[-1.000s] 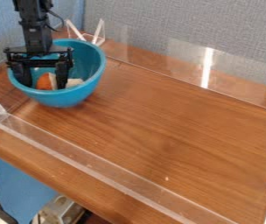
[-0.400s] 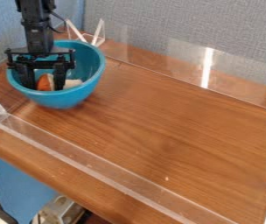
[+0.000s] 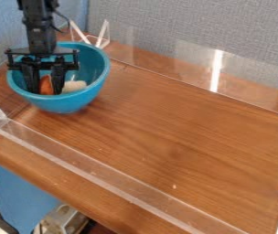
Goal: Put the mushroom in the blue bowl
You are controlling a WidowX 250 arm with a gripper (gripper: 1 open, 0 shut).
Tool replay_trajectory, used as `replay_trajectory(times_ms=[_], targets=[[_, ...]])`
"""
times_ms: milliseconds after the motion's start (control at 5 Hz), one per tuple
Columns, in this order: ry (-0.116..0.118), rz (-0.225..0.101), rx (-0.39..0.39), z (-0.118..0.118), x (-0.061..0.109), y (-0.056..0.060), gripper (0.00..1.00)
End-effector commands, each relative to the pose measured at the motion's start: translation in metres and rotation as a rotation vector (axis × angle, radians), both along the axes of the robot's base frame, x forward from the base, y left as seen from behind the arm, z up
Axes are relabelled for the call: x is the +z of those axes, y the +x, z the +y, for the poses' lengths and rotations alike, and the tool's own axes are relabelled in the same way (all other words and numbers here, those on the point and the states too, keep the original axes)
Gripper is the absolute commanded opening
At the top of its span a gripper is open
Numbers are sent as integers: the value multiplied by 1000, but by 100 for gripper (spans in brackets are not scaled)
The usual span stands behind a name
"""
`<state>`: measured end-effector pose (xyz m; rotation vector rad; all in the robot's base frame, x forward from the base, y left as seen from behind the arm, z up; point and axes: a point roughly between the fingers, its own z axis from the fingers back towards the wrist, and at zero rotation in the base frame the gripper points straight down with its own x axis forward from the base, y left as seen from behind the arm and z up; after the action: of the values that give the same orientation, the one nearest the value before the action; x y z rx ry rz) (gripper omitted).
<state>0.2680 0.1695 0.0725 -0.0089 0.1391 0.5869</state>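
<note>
The mushroom (image 3: 47, 86) is lying inside the blue bowl (image 3: 88, 95), directly beneath and between the fingertips of the lone arm's pincer (image 3: 45, 80); its long axis is seemingly running sideways, though fingers are hiding much of it. The pincer is standing partly open; whether it is gripping, I cannot tell. Beyond the bowl, wooden tabletop (image 3: 178, 132) is stretching rightward in the view, and a grey textured wall (image 3: 166, 32) is rising behind.

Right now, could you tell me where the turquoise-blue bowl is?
The glossy turquoise-blue round bowl sits at the camera view's upper left, on the brown wooden table, beneath the black gripper.
</note>
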Motion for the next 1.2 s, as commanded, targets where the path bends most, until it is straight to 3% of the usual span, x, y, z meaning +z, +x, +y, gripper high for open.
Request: replay_trajectory(times_ms=[0, 600, 800, 1000], targets=[[55, -81, -19, -2, 35, 9, 0], [80, -121, -23, -7, 63, 8, 0], [88, -130, -27, -10, 69, 7, 100], [93, -131, -29, -11, 70, 8, 0]])
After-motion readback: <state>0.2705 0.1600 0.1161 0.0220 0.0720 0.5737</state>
